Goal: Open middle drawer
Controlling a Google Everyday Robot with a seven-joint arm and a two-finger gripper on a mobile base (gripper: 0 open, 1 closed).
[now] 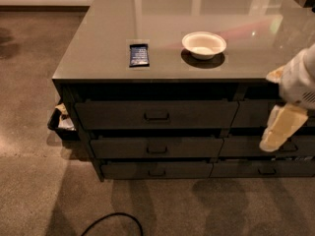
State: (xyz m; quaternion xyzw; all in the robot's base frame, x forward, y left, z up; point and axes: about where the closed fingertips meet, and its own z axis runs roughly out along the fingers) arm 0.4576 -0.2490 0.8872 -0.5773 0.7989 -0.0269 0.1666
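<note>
At the far left, on the floor beside the cabinet's left end, sits a dark bin (60, 122) with crumpled scraps in it. A black cable (112, 221) loops on the concrete floor in front, below the worktop's front-left corner. The grey worktop (98, 58) carries a blue packet (139, 54) lying flat near the front edge, left of centre. Just to its right, a white bowl (204, 44) stands upright, apart from the packet.

Under the front edge, the left column holds three wide drawers. The middle drawer (118, 148) lies between the taller top drawer (108, 115) and the slim bottom drawer (123, 170). It looks shut, and nothing touches its small handle (157, 150).

At the right, the gripper (278, 131) hangs below the front edge near the front-right corner. It is in front of the right column of drawers (246, 146) and well apart from the middle drawer's handle. It is fully open and holds nothing.
</note>
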